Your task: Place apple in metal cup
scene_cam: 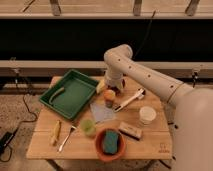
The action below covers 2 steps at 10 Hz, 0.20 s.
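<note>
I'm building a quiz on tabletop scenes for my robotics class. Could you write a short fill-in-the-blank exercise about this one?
1. The gripper is right above the ____, a small orange-red fruit near the table's middle.
2. The green sponge lies inside the orange ____.
3. The green tray sits on the table's ____ side as the camera sees it.
4. The translucent green cup stands just ____ of the orange bowl in the picture.

Missing words: apple; bowl; left; left
</note>
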{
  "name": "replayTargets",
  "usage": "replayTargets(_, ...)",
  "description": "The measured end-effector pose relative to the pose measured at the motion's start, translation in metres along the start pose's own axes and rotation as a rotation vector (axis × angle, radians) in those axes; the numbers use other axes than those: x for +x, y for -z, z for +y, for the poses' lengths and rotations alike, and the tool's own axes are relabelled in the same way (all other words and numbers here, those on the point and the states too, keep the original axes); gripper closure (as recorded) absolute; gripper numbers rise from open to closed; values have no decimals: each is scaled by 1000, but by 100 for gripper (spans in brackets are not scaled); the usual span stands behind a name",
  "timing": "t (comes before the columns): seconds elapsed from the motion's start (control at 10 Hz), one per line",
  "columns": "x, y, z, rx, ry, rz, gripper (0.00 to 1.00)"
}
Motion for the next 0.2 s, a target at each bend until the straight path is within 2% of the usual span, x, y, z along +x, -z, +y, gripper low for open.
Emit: replayTargets(0.2, 0, 0, 0, 0, 0, 0, 20)
